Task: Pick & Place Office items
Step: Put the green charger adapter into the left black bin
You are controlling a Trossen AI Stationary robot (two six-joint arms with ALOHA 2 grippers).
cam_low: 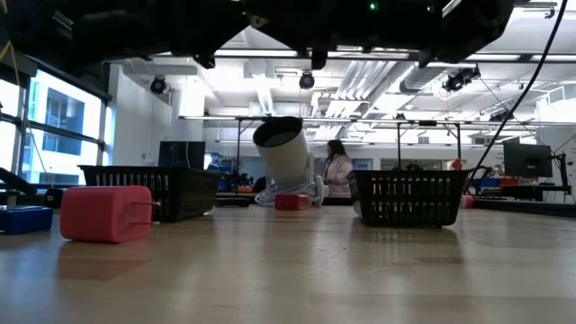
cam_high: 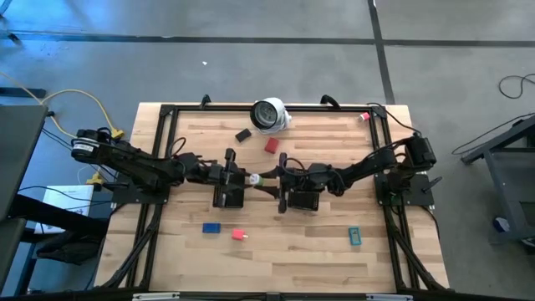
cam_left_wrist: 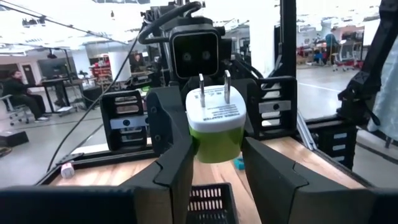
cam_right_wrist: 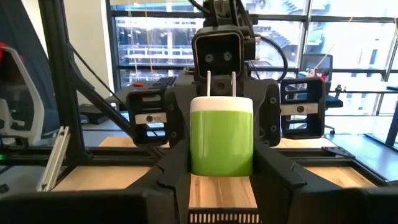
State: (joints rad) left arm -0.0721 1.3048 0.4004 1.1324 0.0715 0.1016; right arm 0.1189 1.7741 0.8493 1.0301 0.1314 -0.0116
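While only the right gripper (cam_high: 266,177) pinches one green charger (cam_left_wrist: 214,127) mid-handover, red (cam_high: 271,145), blue (cam_high: 211,227), pink (cam_high: 238,235), teal (cam_high: 354,237) pieces lie untrayed

Glossy plastic charger (cam_left_wrist: 214,127), matt wood table (cam_high: 284,251)

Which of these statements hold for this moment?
1. The green-and-white plug is up off the table, between the left gripper and the right gripper. True.
2. The blue piece lies inside a mesh tray. False: it lies on the bare table, on the left arm's side.
3. The white round object stands near the table's far edge. True.
4. The teal piece touches the blue piece. False: they lie well apart, with the pink piece between them.
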